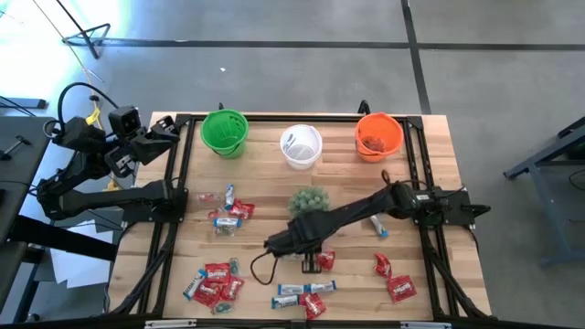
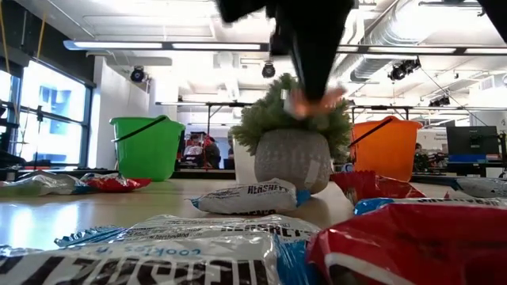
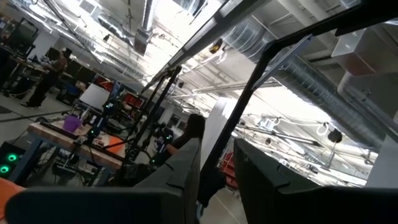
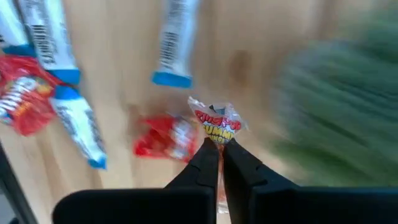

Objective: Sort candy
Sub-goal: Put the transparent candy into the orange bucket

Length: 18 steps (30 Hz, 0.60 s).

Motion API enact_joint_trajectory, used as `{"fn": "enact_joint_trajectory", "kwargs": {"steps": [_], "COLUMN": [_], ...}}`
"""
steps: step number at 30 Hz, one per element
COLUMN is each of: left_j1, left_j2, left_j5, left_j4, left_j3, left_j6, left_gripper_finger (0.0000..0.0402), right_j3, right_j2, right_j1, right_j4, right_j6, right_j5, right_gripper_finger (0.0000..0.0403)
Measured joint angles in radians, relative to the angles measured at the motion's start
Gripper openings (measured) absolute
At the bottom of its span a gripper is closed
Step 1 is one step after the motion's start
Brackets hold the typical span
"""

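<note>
Item: sorting candy, pick-up step in progress.

- Right gripper point(image 4: 216, 146): reaching across to the middle of the tabletop point(image 1: 347, 183), just beside the spiky plant point(image 1: 309, 199). Pinching one red candy point(image 4: 216, 123) by the wrapper edge, fingers closed tight on it. Judging by the low view, carrying it well above the wood, in front of the plant.
- Left gripper point(image 3: 217, 149): waiting off the left edge of the tabletop, pointing up into the room, fingers standing slightly apart, holding nothing.
- Remaining candy point(image 1: 217, 283): lying loose across the near half of the tabletop. Red and blue-and-white wrappers mixing in clusters at the near left, near the middle, and at the right, none touching a cup.
- Cups: green cup point(image 1: 224, 132), white cup point(image 1: 302, 146) and orange cup point(image 1: 378, 135) standing in a row along the far edge. Orange cup showing something reddish inside.

Next move, by judgement: lifting higher to clear the plant, swinging towards the far row, most likely to the orange cup if that is collecting red pieces, then releasing directly over its mouth. Keeping the thin wrapper from slipping during the swing.
</note>
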<state>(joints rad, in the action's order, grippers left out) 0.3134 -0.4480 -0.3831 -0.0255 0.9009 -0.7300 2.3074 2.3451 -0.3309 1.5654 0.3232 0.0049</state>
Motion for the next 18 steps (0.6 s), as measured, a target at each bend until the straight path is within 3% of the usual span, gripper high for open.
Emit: {"fn": "enact_joint_trajectory", "kwargs": {"steps": [2,5,9,18], "left_j1": [0.000,0.000,0.000,0.000], "left_j2": [0.000,0.000,0.000,0.001], "left_j5": [0.000,0.000,0.000,0.004], "left_j4": [-0.001,-0.002,-0.002,-0.004], "left_j3": [0.000,0.000,0.000,0.000], "left_j6": [0.001,0.019,0.050,0.122], "left_gripper_finger": [0.0082,0.0082,0.0082,0.0082], "right_j3": [0.051,0.025,0.020,0.046], "right_j2": [-0.012,-0.085,-0.138,-0.233], "right_j1": [0.012,0.034,0.067,0.156], "right_j4": [0.005,-0.046,0.010,0.005], "right_j6": [0.006,0.016,0.054,0.010], "right_j5": [0.038,0.043,0.113,0.134], "right_gripper_finger": [0.0003,0.0003,0.0003,0.0003]}}
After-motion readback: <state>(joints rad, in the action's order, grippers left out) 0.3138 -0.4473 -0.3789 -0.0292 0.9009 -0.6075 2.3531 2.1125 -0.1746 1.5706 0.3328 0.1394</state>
